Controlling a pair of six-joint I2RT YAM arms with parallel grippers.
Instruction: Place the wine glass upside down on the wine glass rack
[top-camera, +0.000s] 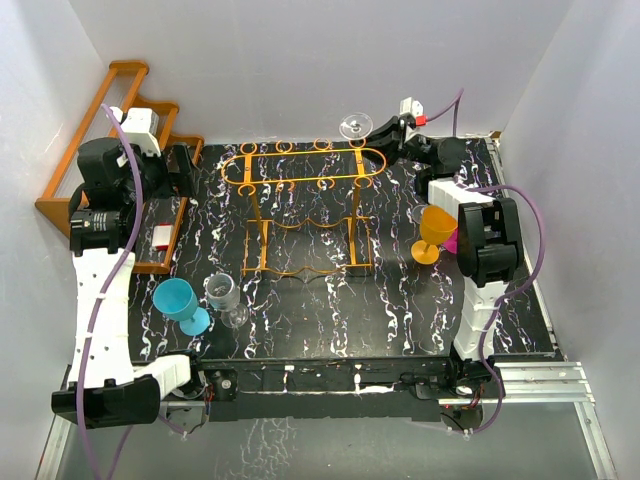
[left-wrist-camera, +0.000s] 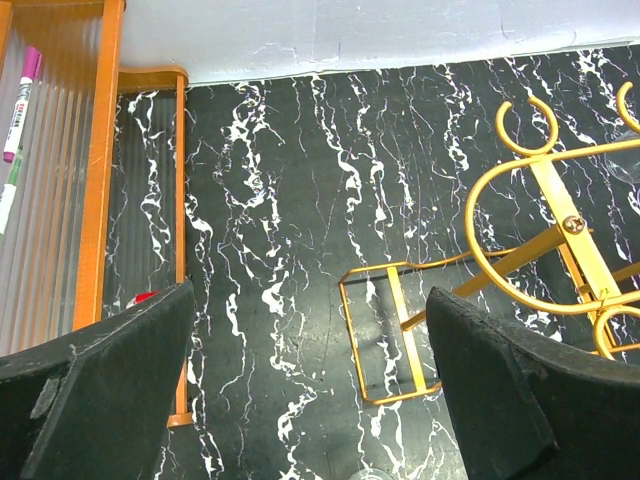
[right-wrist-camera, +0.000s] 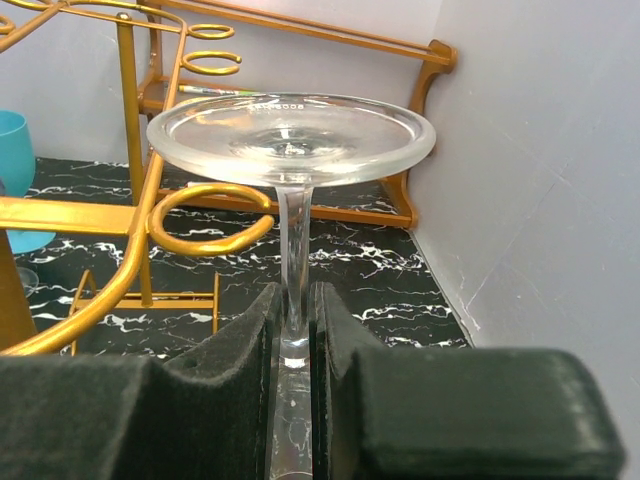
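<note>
Left gripper (left-wrist-camera: 310, 345) wide and empty; right gripper (right-wrist-camera: 295, 325) holds the wine glass (right-wrist-camera: 290, 135) at the wine glass rack (top-camera: 300, 180).
The left arm folds up along the table's (top-camera: 400, 300) left edge, jaws spread over the marbled top beside the rack's left end. The right arm stretches to the far right corner, wrist turned leftward, pinching the clear stem, foot uppermost, just beside an end loop.

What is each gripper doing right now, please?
Left gripper: open, holding nothing.
Right gripper: closed on the stem of the clear wine glass, base up.
</note>
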